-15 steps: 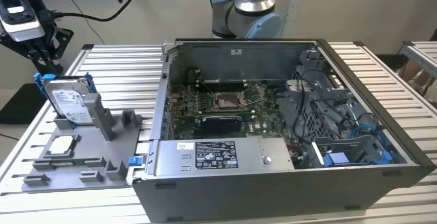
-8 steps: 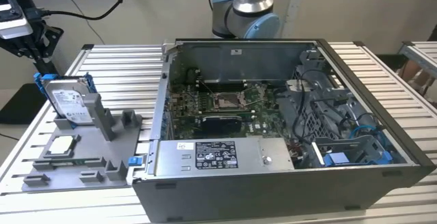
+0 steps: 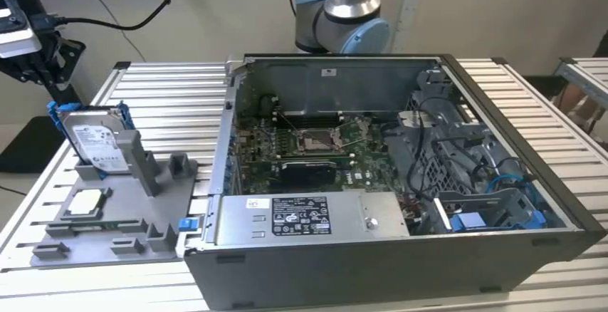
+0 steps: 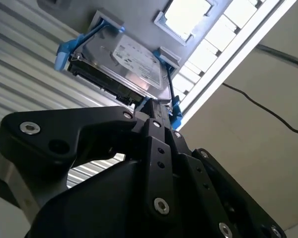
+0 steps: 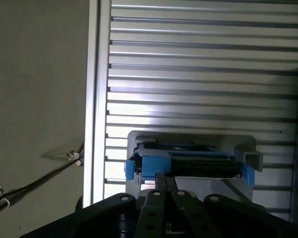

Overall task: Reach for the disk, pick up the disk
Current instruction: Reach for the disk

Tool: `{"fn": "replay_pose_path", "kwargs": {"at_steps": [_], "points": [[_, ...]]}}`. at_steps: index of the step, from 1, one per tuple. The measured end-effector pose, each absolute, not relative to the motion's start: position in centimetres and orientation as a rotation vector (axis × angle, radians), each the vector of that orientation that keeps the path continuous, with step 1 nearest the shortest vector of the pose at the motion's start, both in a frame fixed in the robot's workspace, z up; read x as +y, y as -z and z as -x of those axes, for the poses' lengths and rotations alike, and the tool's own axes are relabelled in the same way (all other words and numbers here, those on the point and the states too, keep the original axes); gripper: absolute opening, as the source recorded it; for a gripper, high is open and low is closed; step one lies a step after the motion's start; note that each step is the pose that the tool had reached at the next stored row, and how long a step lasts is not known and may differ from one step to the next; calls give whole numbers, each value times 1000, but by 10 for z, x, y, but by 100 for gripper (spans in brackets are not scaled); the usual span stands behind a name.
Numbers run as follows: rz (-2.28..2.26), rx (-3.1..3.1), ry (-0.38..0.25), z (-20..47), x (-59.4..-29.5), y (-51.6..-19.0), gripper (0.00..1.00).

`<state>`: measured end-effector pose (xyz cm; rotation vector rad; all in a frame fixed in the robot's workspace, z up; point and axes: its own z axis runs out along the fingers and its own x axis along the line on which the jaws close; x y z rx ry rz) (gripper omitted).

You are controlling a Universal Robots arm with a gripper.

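Gripper (image 5: 166, 178) near the disk (image 3: 95, 139) at exterior view's left, my fingers are closed; I need to square to its top edge and descend straight.

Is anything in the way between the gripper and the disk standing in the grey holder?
Nothing visible. In the second wrist view the gripper is right at the blue-framed edge of the disk, with no object between them.

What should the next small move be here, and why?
Probably bring the end effector closer to the disk's top edge. In the exterior view it hangs apart from the disk, which stands upright in the grey holder, not yet gripped. Both wrist views show it aimed at that edge.
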<state>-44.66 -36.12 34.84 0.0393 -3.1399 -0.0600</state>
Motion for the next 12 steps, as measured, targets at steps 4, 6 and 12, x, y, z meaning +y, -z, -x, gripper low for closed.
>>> {"fn": "replay_pose_path", "kwargs": {"at_steps": [4,6,12], "points": [[-53,-3140,60,449,-358,-348,0],[-56,-3139,60,449,-355,-348,0],[-59,-3139,60,452,-351,-347,0]]}}
